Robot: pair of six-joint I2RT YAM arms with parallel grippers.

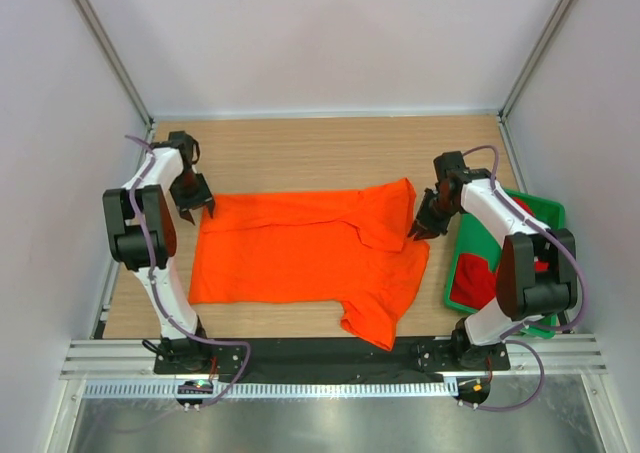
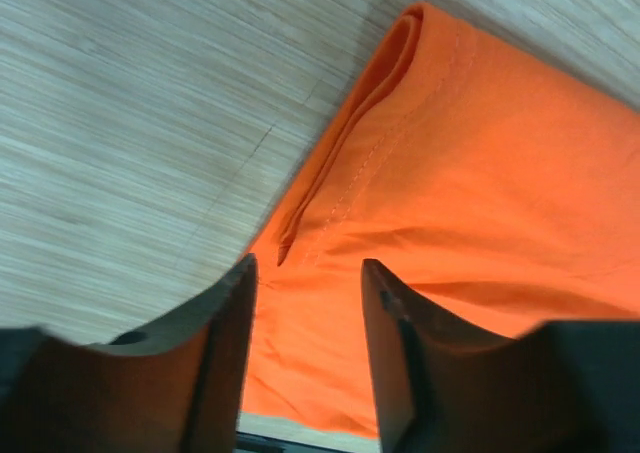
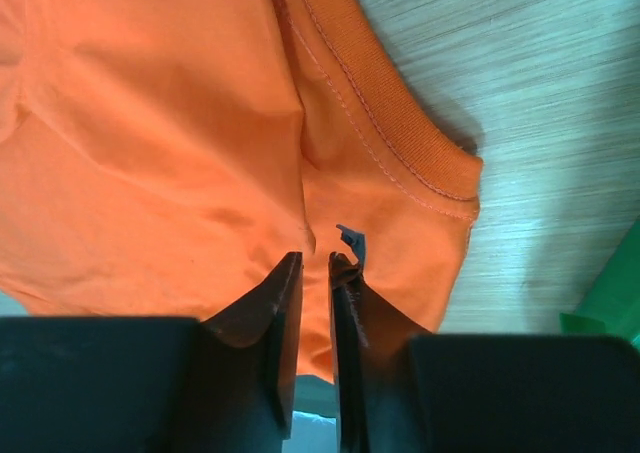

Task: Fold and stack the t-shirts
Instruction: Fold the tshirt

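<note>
orange shirt [image 1: 300, 253] lies half-folded on the table [image 1: 300, 153], red shirt [image 1: 478, 281] in the tray [image 1: 548, 213]. left gripper [image 1: 196, 205] gapes, right gripper [image 1: 420, 228] barely apart, both empty; snagging cloth while lifting could undo the fold.

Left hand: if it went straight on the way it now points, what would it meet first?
Most likely the orange t-shirt: the left hand, open, points at the cloth just inside its doubled-over corner. Depth is unclear, so I cannot say how soon it would touch.
</note>
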